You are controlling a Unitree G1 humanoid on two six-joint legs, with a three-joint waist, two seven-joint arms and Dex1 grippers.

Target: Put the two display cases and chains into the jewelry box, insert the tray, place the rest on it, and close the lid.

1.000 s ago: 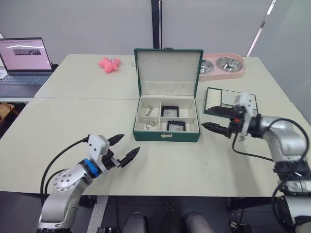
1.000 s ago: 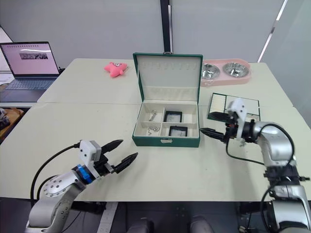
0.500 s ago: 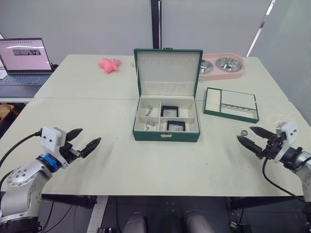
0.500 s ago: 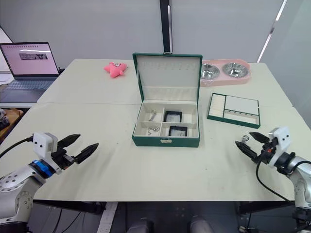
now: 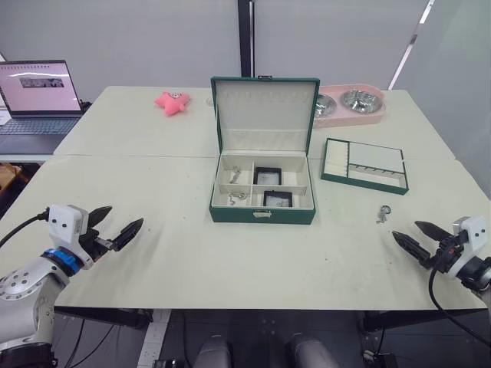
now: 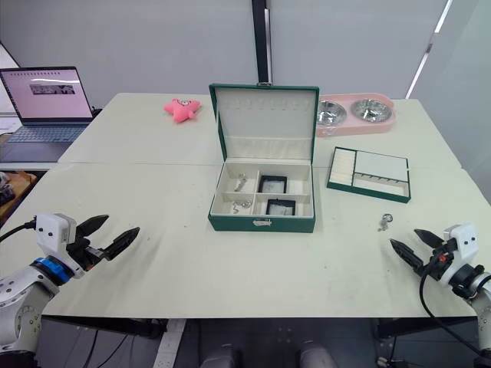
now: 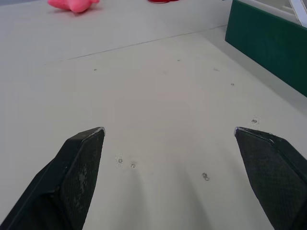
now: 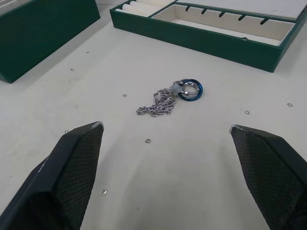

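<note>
Centrally, dark green jewelry box [image 5: 262, 184], cream-lined lid [image 5: 265, 113] upright, both pincers [image 5: 113, 231] [image 5: 416, 239] spread, empty.

Two head cameras look down from above on the same pale cream tabletop [image 5: 176, 253]; each wrist camera skims it closely.

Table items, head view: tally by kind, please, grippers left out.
Jewelry box: 1
Tray: 1
Display cases, both in the box: 2
Chains, two in the box, one on the table: 3
Pink double bowl feeder: 1
Pink toy: 1
Laptop: 1
Total: 10
</note>
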